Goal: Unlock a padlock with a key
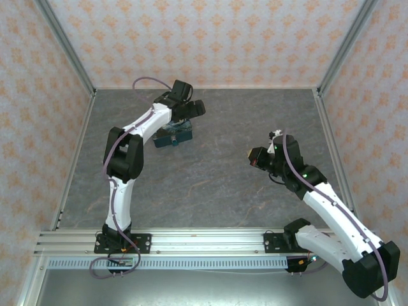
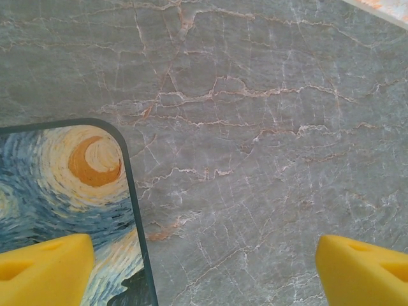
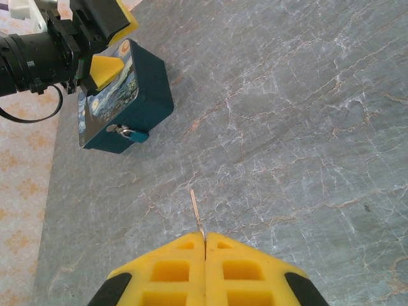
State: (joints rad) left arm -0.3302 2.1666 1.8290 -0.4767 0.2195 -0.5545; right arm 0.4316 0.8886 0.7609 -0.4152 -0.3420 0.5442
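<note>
Overhead, the left claw [image 1: 185, 120] covers part of the box [image 1: 173, 137], which sits back-left on the table [image 1: 223, 185] near the rear wall [image 1: 204, 44]; the claw's spread is unreadable from there. The left wrist view settles it: the pads [image 2: 44, 271] stand wide apart, one over the printed top, the other over bare stone. Contact cannot be told, and the frame cuts the box off. The right claw [image 1: 257, 156] hangs mid-right, well apart. Its wrist view shows the jaws pressed together on the key [image 3: 196, 209], thin blade protruding, head buried between the pads. That view also gives the box's near side, carrying the small teal padlock [image 3: 131, 134], too small to read. Open table lies between the claws.
</note>
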